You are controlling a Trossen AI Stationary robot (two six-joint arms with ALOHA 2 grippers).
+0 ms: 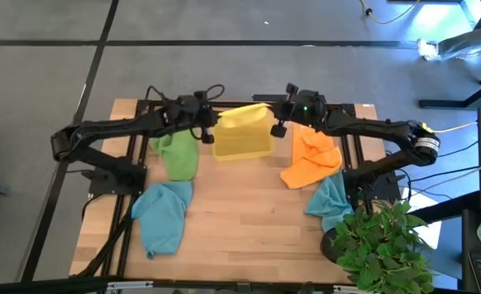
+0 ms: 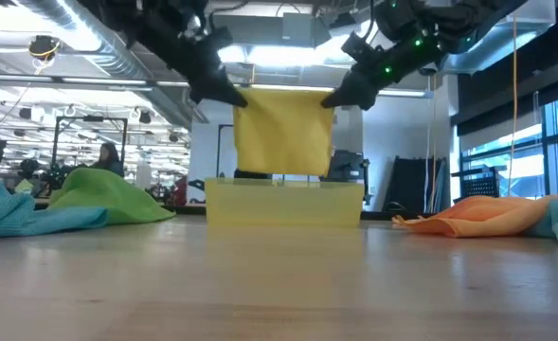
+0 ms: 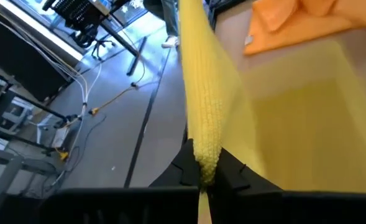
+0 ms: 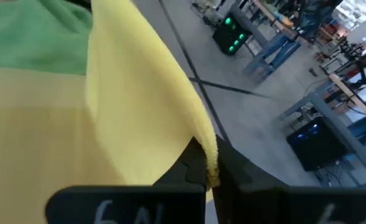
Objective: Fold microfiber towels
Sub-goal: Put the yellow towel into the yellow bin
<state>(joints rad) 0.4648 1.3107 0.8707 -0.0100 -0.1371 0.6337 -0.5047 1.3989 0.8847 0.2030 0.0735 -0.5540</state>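
Low view shows the yellow towel (image 2: 283,131) hanging flat above the tray (image 2: 283,203), each top corner pinched by a gripper: the left gripper (image 2: 229,95) on one corner, the right gripper (image 2: 338,97) on the other. Both arms are cut off by the frame's upper edge there. The towel's lower edge hangs just above the tray's rim. From above, part of the towel's hanging face shows below its top edge (image 1: 244,115), stretched between the two arms over the far side of the tray (image 1: 244,147). Each wrist view shows the fingers pressed together on a fold of yellow cloth, with most of each finger in view.

Around the tray lie the other towels: green (image 1: 177,155) to the left, orange (image 1: 312,161) to the right, one teal (image 1: 162,214) at the near left and another teal (image 1: 331,200) partly hidden by a plant (image 1: 379,245) at the table's near right corner.
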